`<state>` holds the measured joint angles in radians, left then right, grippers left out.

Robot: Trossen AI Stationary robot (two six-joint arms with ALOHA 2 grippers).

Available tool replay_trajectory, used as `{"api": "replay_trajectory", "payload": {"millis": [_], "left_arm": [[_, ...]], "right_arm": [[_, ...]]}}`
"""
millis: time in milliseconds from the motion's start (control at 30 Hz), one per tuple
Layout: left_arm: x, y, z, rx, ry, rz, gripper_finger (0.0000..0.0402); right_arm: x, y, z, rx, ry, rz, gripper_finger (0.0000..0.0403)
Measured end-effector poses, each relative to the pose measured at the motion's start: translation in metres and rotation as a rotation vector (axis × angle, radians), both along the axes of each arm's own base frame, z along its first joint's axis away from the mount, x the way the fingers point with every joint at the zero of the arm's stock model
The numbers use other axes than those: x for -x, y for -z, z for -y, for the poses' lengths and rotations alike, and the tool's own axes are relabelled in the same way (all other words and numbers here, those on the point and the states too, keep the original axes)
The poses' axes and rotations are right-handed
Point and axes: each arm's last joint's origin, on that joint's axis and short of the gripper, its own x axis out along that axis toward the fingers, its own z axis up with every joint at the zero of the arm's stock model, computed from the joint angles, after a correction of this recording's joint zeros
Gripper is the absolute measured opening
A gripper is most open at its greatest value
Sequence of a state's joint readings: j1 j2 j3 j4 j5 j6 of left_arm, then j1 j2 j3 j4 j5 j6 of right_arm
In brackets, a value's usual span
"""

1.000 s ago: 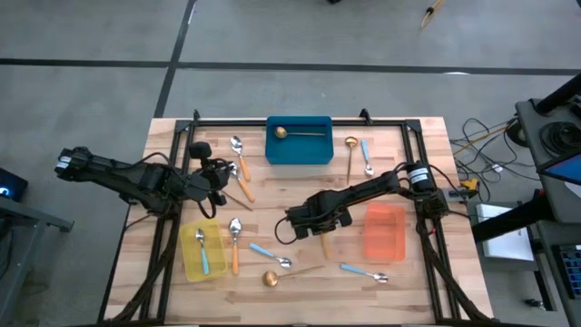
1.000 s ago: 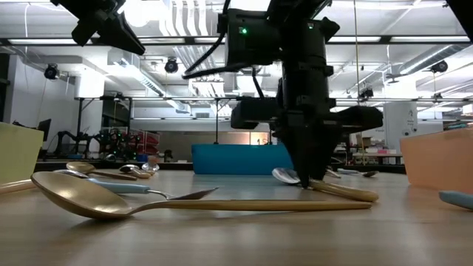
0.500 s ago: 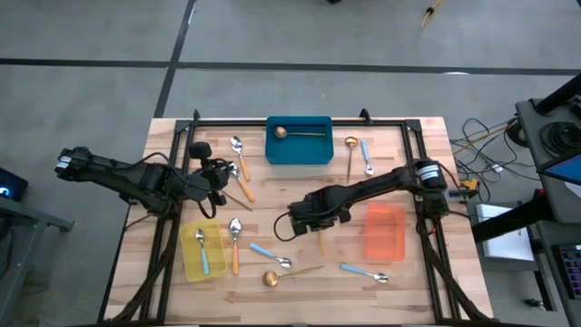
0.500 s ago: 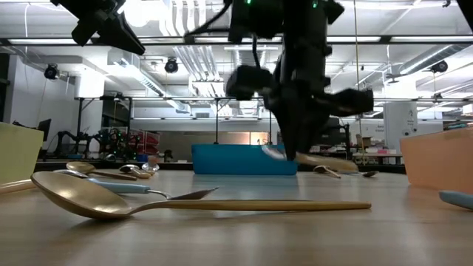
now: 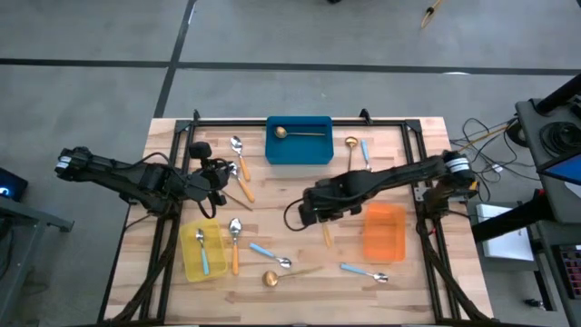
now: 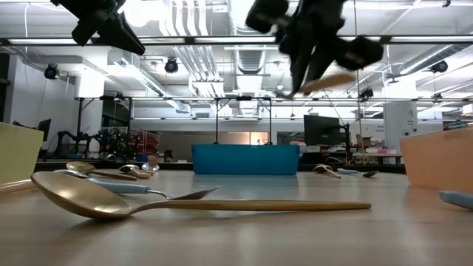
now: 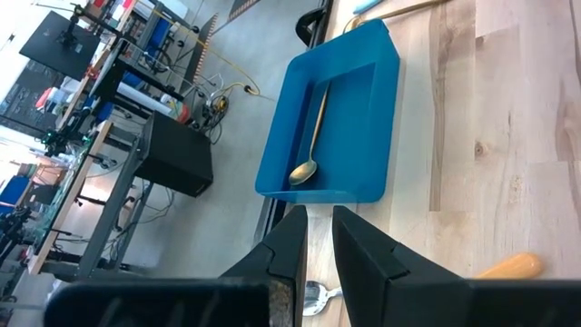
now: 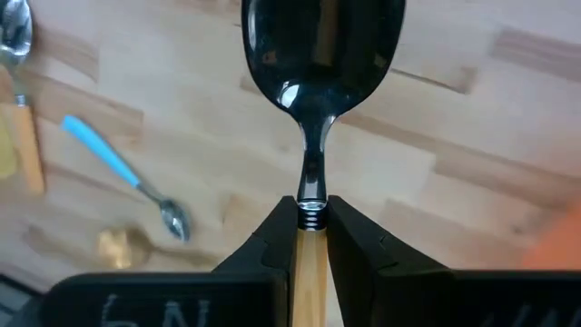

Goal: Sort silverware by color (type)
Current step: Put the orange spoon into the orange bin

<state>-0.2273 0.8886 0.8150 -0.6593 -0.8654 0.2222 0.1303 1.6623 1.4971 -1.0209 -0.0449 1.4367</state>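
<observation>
Two dark, near-black jointed arms are seen. A silver-white band is fitted near the right arm's base joint, and a pale fitting at the left arm's outer end. Black cables are looped beside each wrist. Matte black, angular fingers are fitted.

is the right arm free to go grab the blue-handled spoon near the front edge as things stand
Probably not yet: the right gripper is shut on an orange-handled spoon, lifted above the table. The blue-handled spoon lies uncovered near the orange bin, so the path looks open.
</observation>
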Motion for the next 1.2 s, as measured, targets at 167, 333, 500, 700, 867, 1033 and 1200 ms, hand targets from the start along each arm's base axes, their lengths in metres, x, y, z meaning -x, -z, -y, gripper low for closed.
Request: {"api": "replay_trajectory", "payload": {"millis": [167,333,500,700,867,1033,1200], "left_arm": [[0.0,0.0,0.0,0.0,0.0,0.001,0.0038],[0.0,0.0,0.0,0.003,-0.002,0.003,0.0038],[0.0,0.0,0.0,0.003,-0.002,0.003,0.0038],[0.0,0.0,0.0,0.004,-0.003,0.004,0.0038],[0.0,0.0,0.0,0.005,-0.003,0.005,0.0038],[0.0,0.0,0.0,0.005,-0.003,0.004,0.0038],[0.0,0.0,0.0,0.005,-0.003,0.005,0.0038]], "right_arm": [[0.033,-0.026,0.001,-0.048,0.048,-0.078,0.0034],[0.066,-0.038,-0.001,-0.049,0.137,-0.208,0.0034],[0.086,-0.041,-0.005,-0.057,0.182,-0.226,0.0034],[0.105,-0.033,-0.009,-0.1,0.204,-0.27,0.0034],[0.119,-0.023,-0.014,-0.145,0.198,-0.326,0.0034],[0.128,-0.021,-0.017,-0.196,0.168,-0.348,0.0034],[0.131,-0.018,-0.018,-0.19,0.106,-0.353,0.0034]]}}
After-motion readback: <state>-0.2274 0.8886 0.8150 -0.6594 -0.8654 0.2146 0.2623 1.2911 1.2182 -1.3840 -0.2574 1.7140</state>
